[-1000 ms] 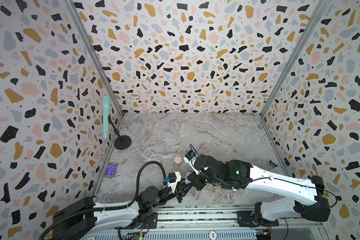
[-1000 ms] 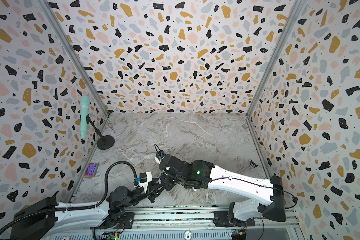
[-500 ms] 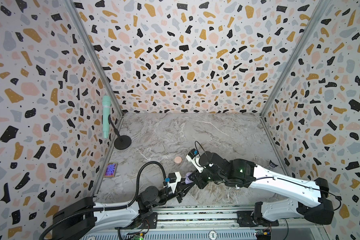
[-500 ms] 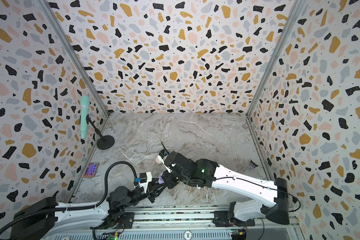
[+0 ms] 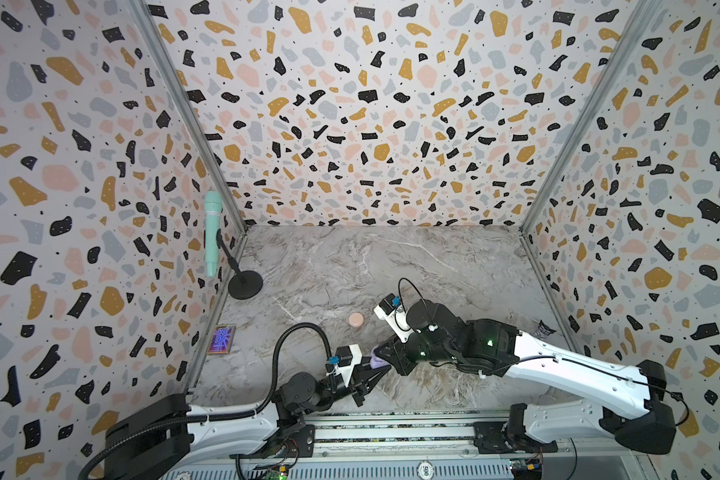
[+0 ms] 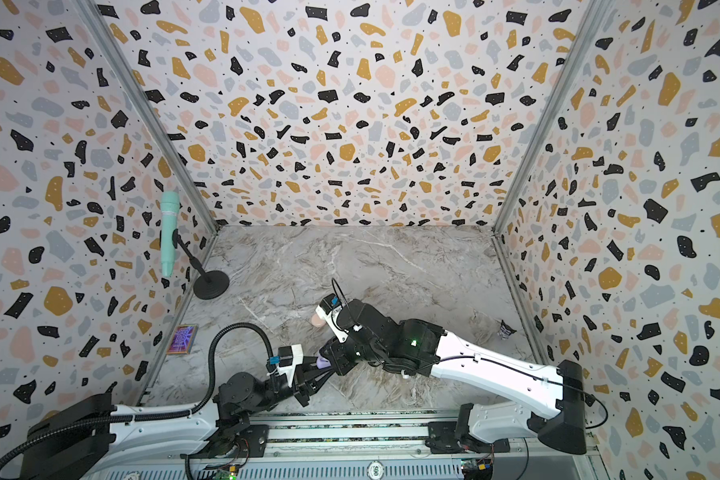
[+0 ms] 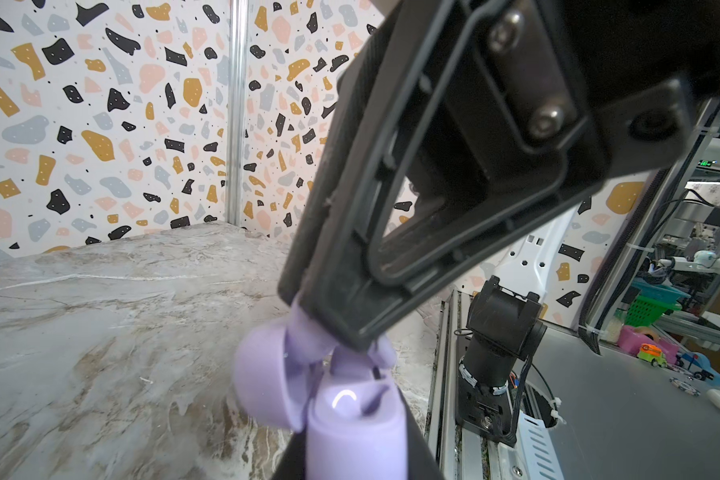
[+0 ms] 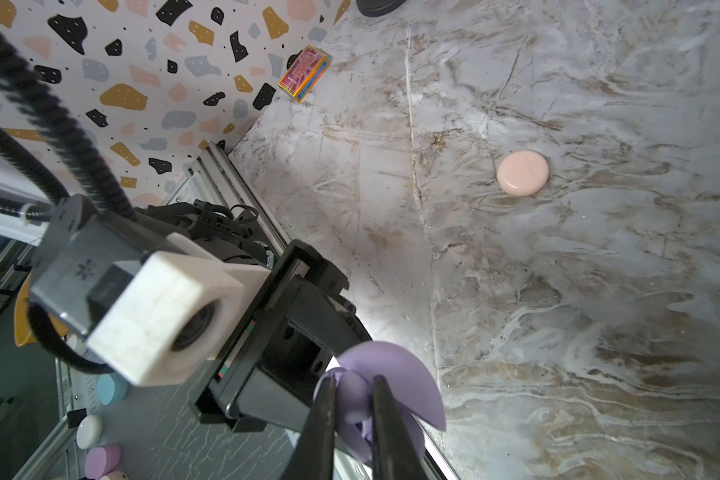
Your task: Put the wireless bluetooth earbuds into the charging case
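Observation:
My left gripper point(image 7: 354, 457) is shut on an open lavender charging case point(image 7: 354, 432), whose lid point(image 7: 262, 374) is swung aside. It holds the case low over the table's front in both top views point(image 5: 376, 361) point(image 6: 323, 362). My right gripper point(image 8: 352, 399) is shut on a lavender earbud point(image 8: 352, 392) and holds it at the case's open top, beside the lid point(image 8: 404, 374). The left wrist view shows the earbud point(image 7: 308, 338) under the right gripper's fingers point(image 7: 350, 270). How deep it sits in the case is hidden. In a top view the right gripper point(image 5: 385, 356) meets the left gripper point(image 5: 373, 374).
A shut pink round case point(image 5: 356, 319) point(image 8: 522, 172) lies on the marble behind the grippers. A mint microphone point(image 5: 213, 232) on a black stand point(image 5: 245, 284) is at the left wall. A small colourful box point(image 5: 223, 338) lies near it, and a dark wrapper point(image 5: 543, 330) at the right wall.
The right arm has shifted slightly over the case and its jaws have narrowed a little on the earbud. The left arm and the case have stayed put.

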You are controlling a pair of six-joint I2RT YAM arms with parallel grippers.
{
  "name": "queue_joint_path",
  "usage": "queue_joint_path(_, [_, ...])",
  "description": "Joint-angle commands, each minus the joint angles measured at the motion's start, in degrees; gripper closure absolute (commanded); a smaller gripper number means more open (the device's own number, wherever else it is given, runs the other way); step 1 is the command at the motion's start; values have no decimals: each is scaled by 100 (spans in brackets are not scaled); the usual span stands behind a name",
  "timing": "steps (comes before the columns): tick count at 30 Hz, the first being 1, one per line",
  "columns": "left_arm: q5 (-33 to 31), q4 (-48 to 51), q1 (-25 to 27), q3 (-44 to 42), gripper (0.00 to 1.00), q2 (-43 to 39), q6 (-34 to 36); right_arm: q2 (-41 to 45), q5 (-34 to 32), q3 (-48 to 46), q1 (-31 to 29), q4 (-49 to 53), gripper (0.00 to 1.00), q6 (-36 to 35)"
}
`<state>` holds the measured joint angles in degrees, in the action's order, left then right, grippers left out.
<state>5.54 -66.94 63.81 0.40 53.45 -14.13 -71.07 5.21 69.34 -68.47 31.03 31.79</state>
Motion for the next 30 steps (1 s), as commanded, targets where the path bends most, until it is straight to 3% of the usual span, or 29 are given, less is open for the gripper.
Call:
queue_joint_path(1, [131, -511, 17, 7, 100, -13, 60, 199, -3, 0, 22, -224, 85, -2])
queue_joint_path(30, [253, -1137, 17, -119, 100, -5, -135, 1032, 60, -1216, 17, -1951, 89, 336])
